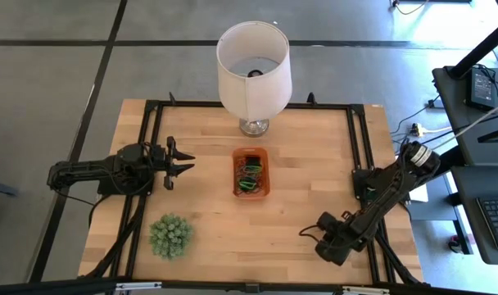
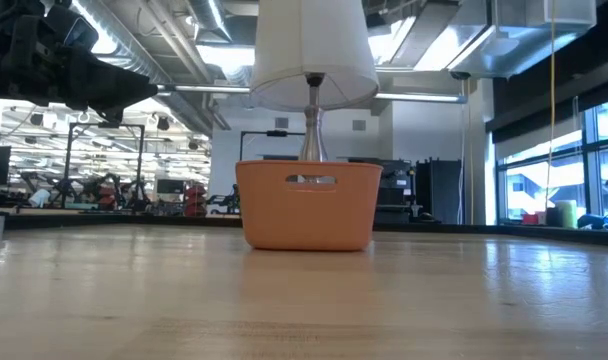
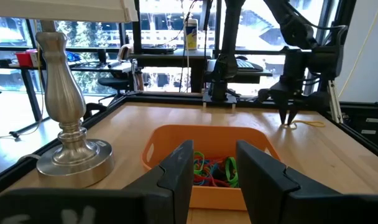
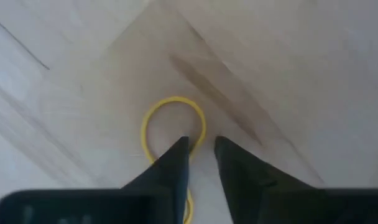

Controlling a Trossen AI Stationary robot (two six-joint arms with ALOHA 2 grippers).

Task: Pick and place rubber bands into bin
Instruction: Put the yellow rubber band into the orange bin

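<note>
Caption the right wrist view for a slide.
Right pincer poised over a yellow rubber band on the wooden table.

Wood table (image 1: 314, 205) w/ bin (image 1: 251, 172), lamp (image 1: 253, 70), plant (image 1: 169, 236)

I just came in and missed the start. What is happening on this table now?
The right gripper points down over a yellow rubber band on the wooden table, its tips at the loop with a narrow gap between them. The left gripper waits open beside the orange bin, which already holds rubber bands.
</note>
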